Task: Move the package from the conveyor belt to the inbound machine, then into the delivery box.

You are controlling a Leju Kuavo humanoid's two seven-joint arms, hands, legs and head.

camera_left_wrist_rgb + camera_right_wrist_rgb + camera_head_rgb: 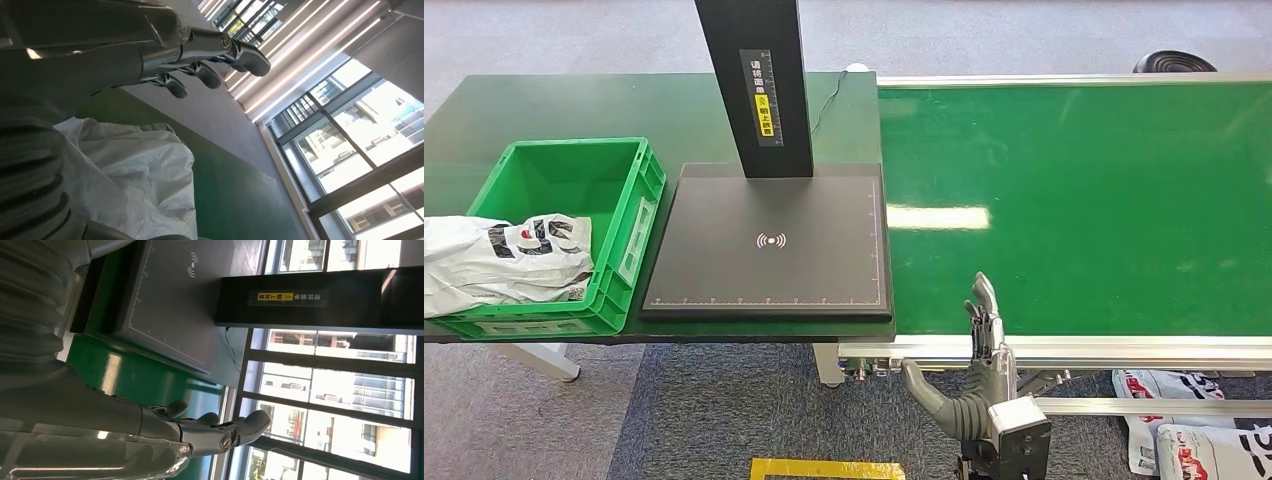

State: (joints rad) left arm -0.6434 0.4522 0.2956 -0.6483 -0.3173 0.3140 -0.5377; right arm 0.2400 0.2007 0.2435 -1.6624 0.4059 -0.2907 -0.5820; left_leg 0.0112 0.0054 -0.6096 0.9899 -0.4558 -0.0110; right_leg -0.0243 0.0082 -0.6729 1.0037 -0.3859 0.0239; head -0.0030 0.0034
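A white package (509, 260) with dark print lies in the near left corner of the green delivery box (639, 215) and spills over its left wall. In the left wrist view my left hand (200, 55) hovers with fingers stretched out, apart from the crinkled white package (130, 175) beneath it. The black inbound machine pad (769, 240) sits bare between the box and the green conveyor belt (1074, 200). My right hand (984, 330) stands at the belt's near edge, fingers pointing up, holding nothing; the right wrist view shows its fingers (220, 432) straight over the belt.
The machine's black post (754, 80) rises behind the pad. More white packages (1184, 430) lie on the floor at the lower right, beside the belt's metal frame (1064, 350). Yellow floor tape (824, 468) marks the carpet in front.
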